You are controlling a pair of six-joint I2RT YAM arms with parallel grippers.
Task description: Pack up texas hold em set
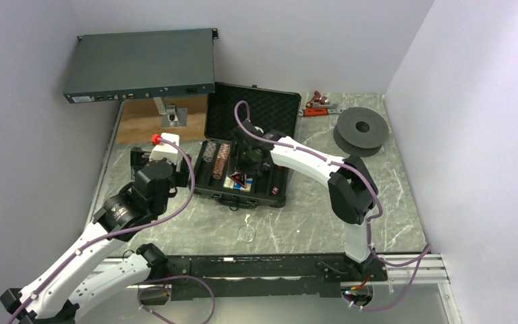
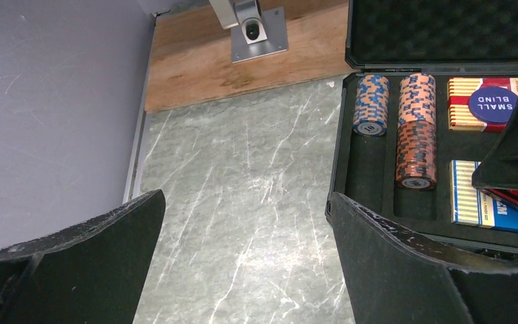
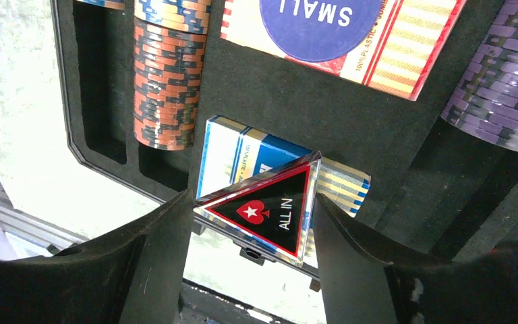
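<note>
The black case [image 1: 270,197] lies open mid-table, its foam lid [image 1: 260,108] raised. My right gripper [image 3: 253,216] is opening around the triangular black-red "ALL IN" marker [image 3: 266,209] above the blue card deck [image 3: 233,158] near the case's front edge. Orange striped chips [image 3: 165,81] and purple chips [image 3: 499,101] fill slots. The red deck [image 3: 405,47] carries a blue "SMALL BLIND" button [image 3: 324,20]. My left gripper [image 2: 246,223] is open and empty over bare table, left of the case [image 2: 340,155]. The red dice are in the case's right front slot.
A grey-blue rack unit [image 1: 141,64] stands raised at the back left over a wood board [image 1: 152,125]. A black spool [image 1: 361,128] sits at the back right, with a small red tool [image 1: 320,108] behind it. A small clear round piece [image 1: 247,233] lies in front of the case.
</note>
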